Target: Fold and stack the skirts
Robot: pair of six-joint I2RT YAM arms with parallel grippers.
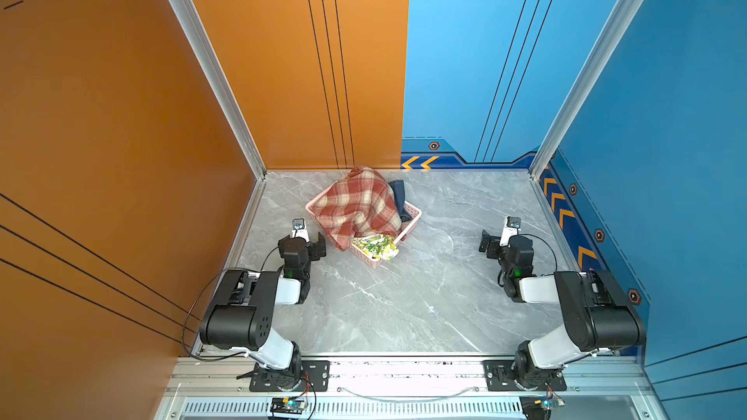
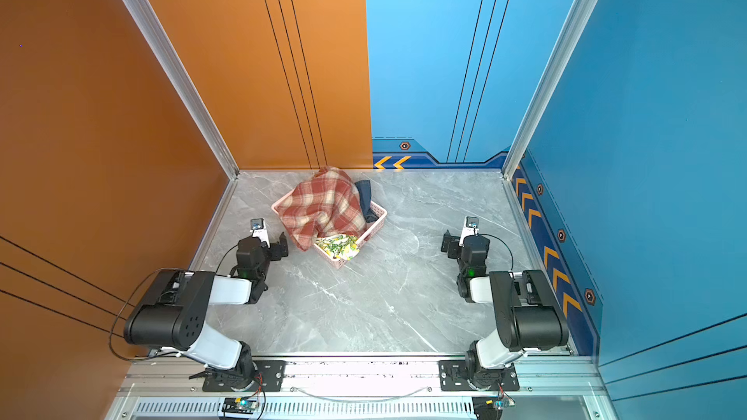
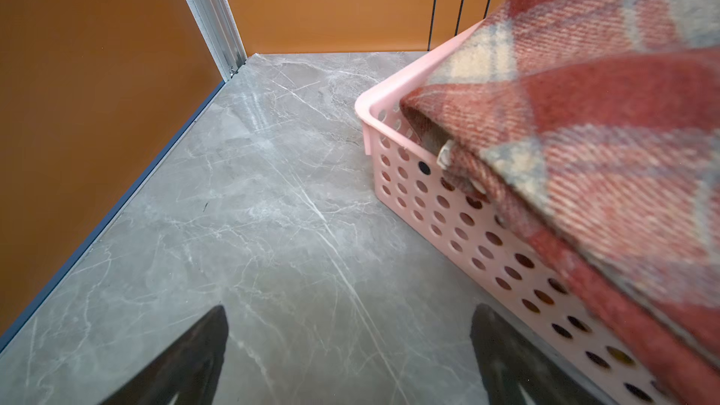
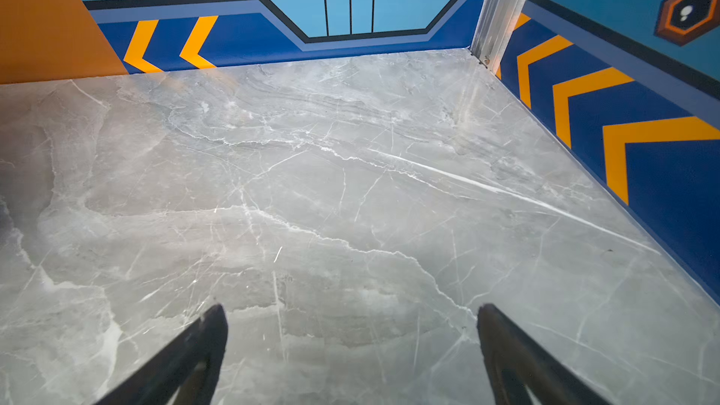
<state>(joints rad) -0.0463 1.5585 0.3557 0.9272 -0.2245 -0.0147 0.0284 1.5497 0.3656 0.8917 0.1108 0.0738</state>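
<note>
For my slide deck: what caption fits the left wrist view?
Open left gripper beside pink basket, plaid skirt draped over its rim.

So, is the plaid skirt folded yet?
No, not folded: the plaid skirt lies crumpled in a heap over the pink basket, draping over its side.

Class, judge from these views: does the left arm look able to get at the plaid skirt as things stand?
Probably yes. The left gripper stands open right beside the pink basket, and the plaid skirt lies on top, hanging over the rim on that side, with nothing between them.
</note>
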